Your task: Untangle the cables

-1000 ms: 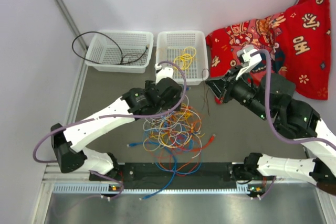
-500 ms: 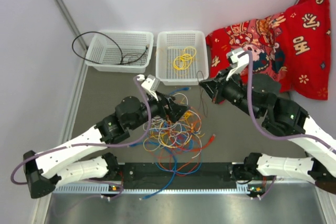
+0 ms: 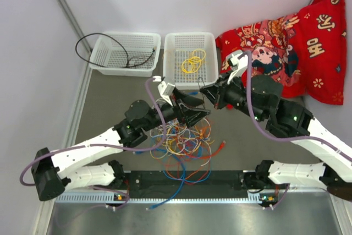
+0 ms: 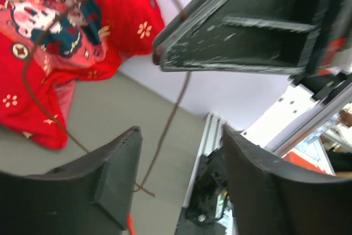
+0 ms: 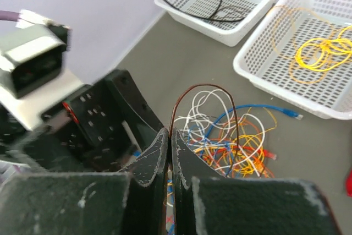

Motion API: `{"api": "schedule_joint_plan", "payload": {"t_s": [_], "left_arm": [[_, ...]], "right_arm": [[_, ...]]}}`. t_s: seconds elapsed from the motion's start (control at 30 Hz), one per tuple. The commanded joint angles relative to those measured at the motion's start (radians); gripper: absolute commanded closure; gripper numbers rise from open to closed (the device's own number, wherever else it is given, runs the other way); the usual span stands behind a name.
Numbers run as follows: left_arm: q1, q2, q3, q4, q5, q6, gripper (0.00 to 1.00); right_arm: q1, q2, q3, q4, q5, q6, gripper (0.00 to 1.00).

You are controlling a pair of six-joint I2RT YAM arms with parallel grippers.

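Left tool (image 3: 202, 108) reached right tool's (image 5: 169, 134) brown cable (image 5: 204, 86); two baskets (image 3: 187, 34).

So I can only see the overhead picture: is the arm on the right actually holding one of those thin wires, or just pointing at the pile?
Observer: Holding. Its wrist camera shows the right end effector pinched shut on a thin brown cable, which arcs up out of its tip.
Operator: And the other arm?
Observer: The left end effector is open. Its own camera shows the brown cable hanging in the open gap, not gripped.
Operator: Where does that cable go?
Observer: In the right wrist view its far side hangs free in front of the pile of white, orange and blue cables.
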Motion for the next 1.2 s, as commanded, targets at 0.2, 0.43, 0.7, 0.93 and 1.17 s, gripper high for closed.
{"api": "schedule_joint_plan", "payload": {"t_s": [0.2, 0.43, 0.7, 0.93, 1.17], "left_arm": [[-0.003, 0.064, 0.039, 0.053, -0.021, 0.062, 1.0], [0.064, -0.062, 0.071, -0.232, -0.551, 0.096, 1.0], [0.609, 0.157, 0.386, -0.566, -0.375, -0.213, 1.0], [0.758, 0.534, 0.758, -0.63, -0.335, -0.139, 1.0], [0.899, 0.855, 1.098, -0.65, -0.263, -0.148, 1.0]], "right_arm": [[0.009, 0.013, 0.046, 0.062, -0.068, 0.031, 1.0], [0.009, -0.077, 0.014, -0.048, 0.263, 0.058, 0.01], [0.009, -0.177, -0.104, -0.001, 0.344, 0.044, 0.01], [0.009, -0.202, -0.153, 0.002, 0.366, 0.004, 0.01], [0.007, -0.192, -0.244, 0.083, 0.384, -0.066, 0.01]]}}
